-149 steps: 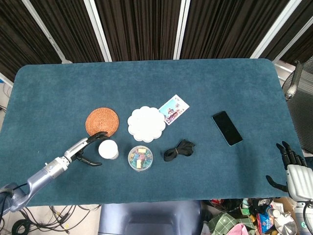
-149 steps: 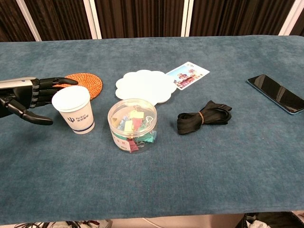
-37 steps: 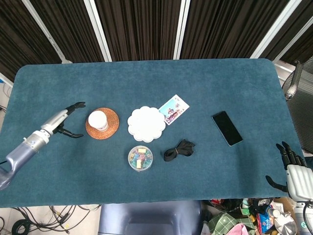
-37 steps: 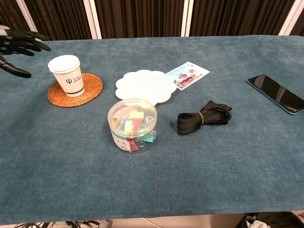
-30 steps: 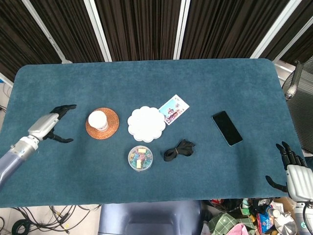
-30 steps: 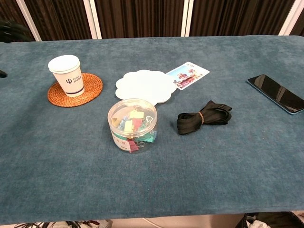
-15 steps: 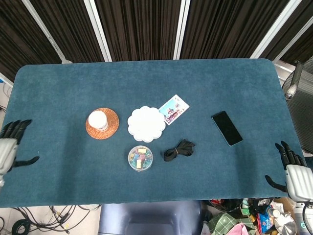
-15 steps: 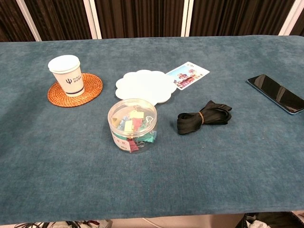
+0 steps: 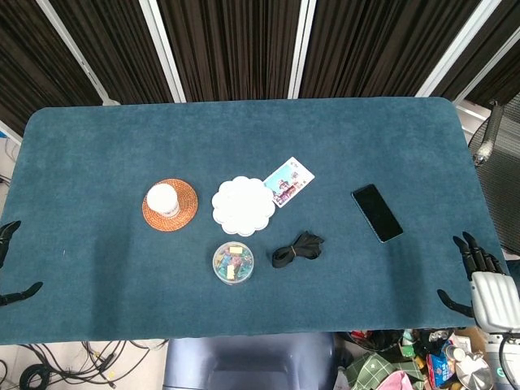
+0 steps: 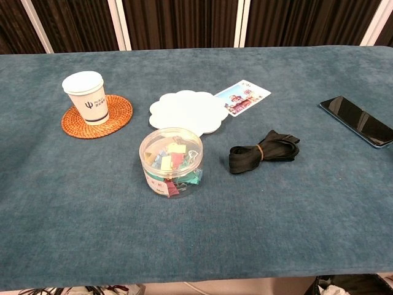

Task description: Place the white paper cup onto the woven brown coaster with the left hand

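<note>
Cup sat on the coaster, both hands off at the table's edges.
The white paper cup (image 10: 87, 97), a dark logo with tiny unreadable print on its side, stood upright on the woven brown coaster (image 10: 116, 114). The left hand (image 9: 6, 262) showed only spread fingertips, holding nothing; the right hand (image 9: 479, 280) was open and empty too.

Bare cloth left of coaster (image 9: 170, 204); white doily (image 9: 244, 205) beside right.

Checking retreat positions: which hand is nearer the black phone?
Right. The right hand sits off the table's edge just past the black phone; the left hand is at the opposite edge.
</note>
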You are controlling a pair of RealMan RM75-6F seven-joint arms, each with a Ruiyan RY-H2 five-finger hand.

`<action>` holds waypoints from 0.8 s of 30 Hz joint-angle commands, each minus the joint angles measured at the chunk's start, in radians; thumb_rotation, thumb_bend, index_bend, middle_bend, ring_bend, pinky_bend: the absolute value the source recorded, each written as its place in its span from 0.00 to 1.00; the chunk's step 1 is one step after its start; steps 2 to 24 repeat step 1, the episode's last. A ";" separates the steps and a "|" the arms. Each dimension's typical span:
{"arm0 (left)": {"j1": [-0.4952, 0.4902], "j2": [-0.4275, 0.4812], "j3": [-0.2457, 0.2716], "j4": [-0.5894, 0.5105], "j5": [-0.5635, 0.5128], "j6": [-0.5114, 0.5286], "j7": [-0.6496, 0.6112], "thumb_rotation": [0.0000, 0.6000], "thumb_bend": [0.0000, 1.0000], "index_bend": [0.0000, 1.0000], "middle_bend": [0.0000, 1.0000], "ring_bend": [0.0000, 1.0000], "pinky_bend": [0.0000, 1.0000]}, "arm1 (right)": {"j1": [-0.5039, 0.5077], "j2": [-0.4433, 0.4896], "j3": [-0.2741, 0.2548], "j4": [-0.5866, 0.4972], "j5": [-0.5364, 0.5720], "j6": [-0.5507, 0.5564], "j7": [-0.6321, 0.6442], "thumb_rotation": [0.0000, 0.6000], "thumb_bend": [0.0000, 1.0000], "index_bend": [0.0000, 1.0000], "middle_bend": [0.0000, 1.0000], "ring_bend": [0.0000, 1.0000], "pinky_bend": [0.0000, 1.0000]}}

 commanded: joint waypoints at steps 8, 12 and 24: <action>0.005 0.006 -0.009 -0.001 -0.001 -0.008 -0.005 1.00 0.08 0.02 0.08 0.00 0.00 | 0.001 -0.003 0.001 -0.003 0.002 0.000 -0.008 1.00 0.12 0.00 0.00 0.13 0.16; 0.005 0.006 -0.009 -0.001 -0.001 -0.008 -0.005 1.00 0.08 0.02 0.08 0.00 0.00 | 0.001 -0.003 0.001 -0.003 0.002 0.000 -0.008 1.00 0.12 0.00 0.00 0.13 0.16; 0.005 0.006 -0.009 -0.001 -0.001 -0.008 -0.005 1.00 0.08 0.02 0.08 0.00 0.00 | 0.001 -0.003 0.001 -0.003 0.002 0.000 -0.008 1.00 0.12 0.00 0.00 0.13 0.16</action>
